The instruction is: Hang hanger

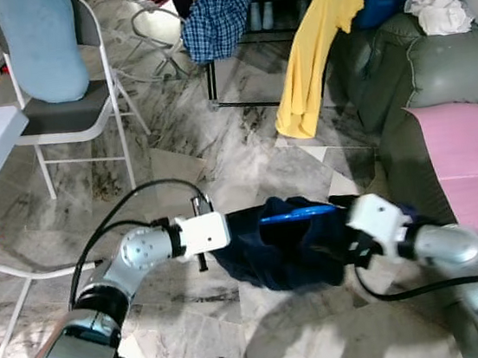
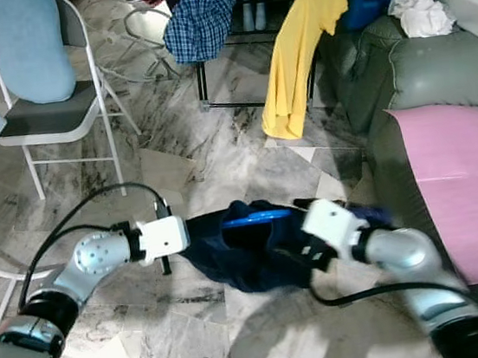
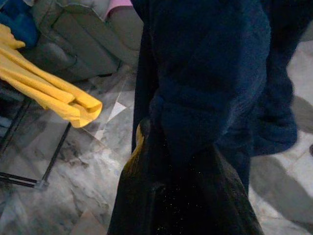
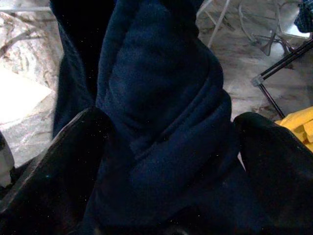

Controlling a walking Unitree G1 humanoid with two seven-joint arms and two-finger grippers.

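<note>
Clearly a lived-in home — marble floor (image 1: 243,143), green sofa (image 1: 436,76), folding chair (image 1: 65,113), shirts draped over a rack (image 1: 240,48).

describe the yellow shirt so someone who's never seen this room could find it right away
Start at the grey-green sofa on the robot's right, then go to the black clothes rack standing just left of its far end on the marble floor. The yellow shirt hangs from that rack, its hem near the floor. Its neighbour, the blue plaid shirt, is checked and hangs shorter; this one is plain bright yellow.

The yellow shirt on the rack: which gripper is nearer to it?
Right. The right gripper is open around the navy garment almost below the yellow shirt; the left gripper grips the garment's other end, farther left.
</note>
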